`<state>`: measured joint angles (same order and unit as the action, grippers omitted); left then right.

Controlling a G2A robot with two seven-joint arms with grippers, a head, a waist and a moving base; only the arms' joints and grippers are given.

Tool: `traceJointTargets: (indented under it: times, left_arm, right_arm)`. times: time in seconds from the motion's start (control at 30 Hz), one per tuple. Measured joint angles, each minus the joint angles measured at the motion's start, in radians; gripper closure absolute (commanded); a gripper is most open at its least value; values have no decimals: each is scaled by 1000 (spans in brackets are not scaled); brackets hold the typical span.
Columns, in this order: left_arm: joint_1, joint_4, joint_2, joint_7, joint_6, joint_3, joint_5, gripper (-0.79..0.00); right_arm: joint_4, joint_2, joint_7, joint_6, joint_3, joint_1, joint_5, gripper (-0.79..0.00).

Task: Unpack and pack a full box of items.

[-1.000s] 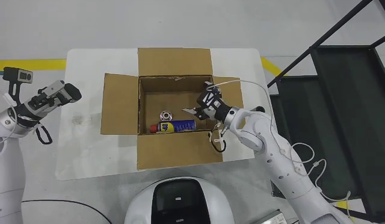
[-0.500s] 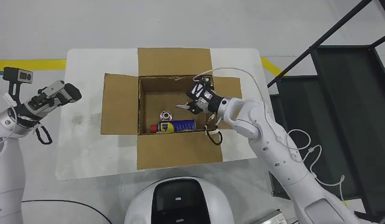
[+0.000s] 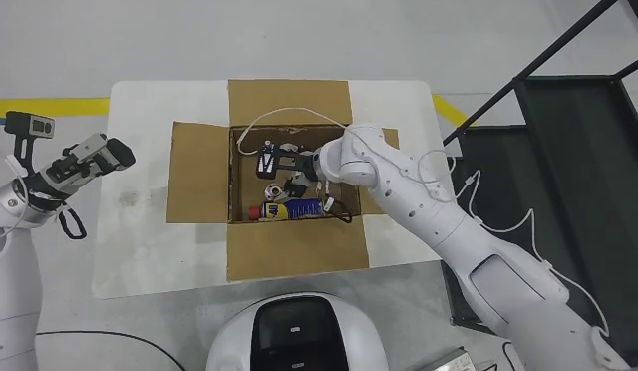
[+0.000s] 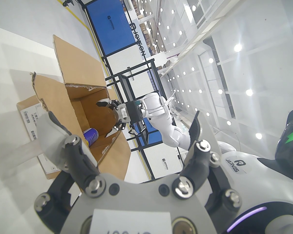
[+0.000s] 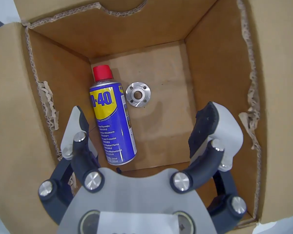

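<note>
An open cardboard box (image 3: 199,172) stands in the middle of the white table (image 3: 140,251), flaps spread outward. On its floor lie a blue and yellow spray can with a red cap (image 5: 112,118) (image 3: 291,209) and a small round metal flange (image 5: 138,94) (image 3: 271,191). My right gripper (image 5: 141,122) (image 3: 271,172) hangs open inside the box, above both items and touching neither. The can lies near one of its fingers (image 5: 75,122). My left gripper (image 4: 123,132) is open and holds nothing, raised off the table's left edge and facing the box (image 4: 70,103).
A dark metal stair frame (image 3: 558,172) stands just right of the table. The box's torn flaps (image 5: 46,103) ring the opening. Bare tabletop lies to the left and in front of the box. A white cable (image 3: 289,117) loops from the right arm over the back flap.
My right arm has swung left across the box, carrying its open gripper from the right wall to above the flange and can. The left arm has stayed still.
</note>
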<state>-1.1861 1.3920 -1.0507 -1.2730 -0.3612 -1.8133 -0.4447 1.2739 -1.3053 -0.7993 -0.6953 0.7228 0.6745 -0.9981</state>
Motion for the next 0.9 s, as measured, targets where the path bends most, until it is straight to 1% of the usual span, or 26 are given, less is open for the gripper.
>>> traceJointTargets:
  times: [0.37,0.47,0.5,0.57,0.67,0.87,0.9]
  left_arm:
    - [0,0,0,0,0,-1,0,-785]
    - [2,-14,4,60,6,-14,42,-785]
    - [7,-22,6,89,9,-21,56,-785]
    - [12,-36,10,109,10,-34,57,-785]
    - [15,-47,14,112,10,-48,44,-785]
    - [15,-47,14,111,10,-47,44,-785]
    - [15,-47,14,111,10,-47,44,-785]
  right_arm:
    - [3,1,0,2,2,1,0,-785]
    - [-1,2,11,9,2,10,-11,-785]
    - [-1,2,27,5,3,9,-16,-785]
    - [-11,-2,56,-14,-3,-2,-26,-785]
    - [-64,-19,77,-39,-42,-37,-56,-785]
    - [-214,-82,116,-40,-150,-125,-87,-785]
    - [-244,-97,133,-38,-169,-139,-87,-733]
